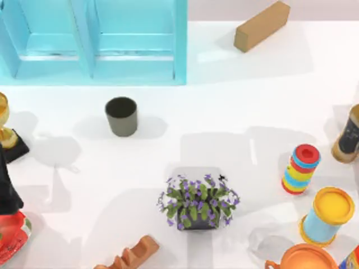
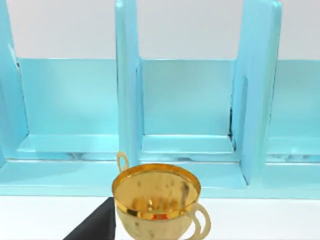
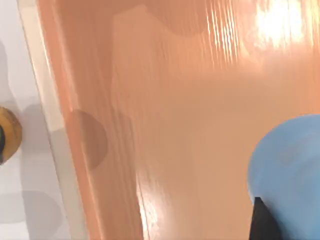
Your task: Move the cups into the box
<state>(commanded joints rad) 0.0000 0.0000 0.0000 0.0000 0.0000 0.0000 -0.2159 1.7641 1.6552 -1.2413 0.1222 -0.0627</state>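
A dark olive-grey cup (image 1: 121, 116) stands upright on the white table, a short way in front of the box. The box (image 1: 180, 42) is a large cyan container with an inner divider (image 1: 85, 33) at the top left; the left wrist view looks into its compartments (image 2: 187, 97). My left arm (image 1: 7, 185) is a dark shape at the table's left edge, well to the left of the cup. In the right wrist view a dark part of my right gripper (image 3: 261, 222) sits against a rounded blue shape (image 3: 290, 170); I cannot tell if that is a cup.
A gold trophy (image 1: 3, 120) (image 2: 156, 200) stands at the left edge. A tan block (image 1: 262, 25) lies top right. A flower pot (image 1: 197, 204), striped cylinder (image 1: 300, 168), yellow-lidded tub (image 1: 328, 216), orange bowl (image 1: 300, 259) and a can (image 1: 349, 134) crowd the front and right.
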